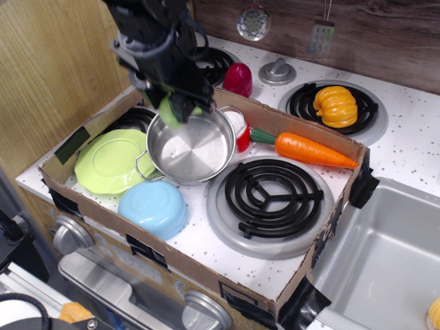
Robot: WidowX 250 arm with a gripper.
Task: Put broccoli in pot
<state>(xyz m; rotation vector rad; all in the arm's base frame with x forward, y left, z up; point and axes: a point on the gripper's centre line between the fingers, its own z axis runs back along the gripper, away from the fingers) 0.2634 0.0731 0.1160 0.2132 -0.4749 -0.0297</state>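
Note:
My gripper point(175, 103) hangs over the far left rim of the shiny steel pot point(189, 148) and is shut on the pale-green broccoli point(172, 111). The broccoli shows between the black fingers, held in the air just above the pot's rim. The pot stands inside the cardboard box, with a wire loop handle at its near left. Its inside is bare metal.
A lime-green plate point(108, 161) and a light-blue bowl point(152, 207) lie left and in front of the pot. A red can point(240, 128), a carrot point(311, 150) and a black burner point(269, 194) lie to the right. The cardboard wall point(289, 124) runs behind.

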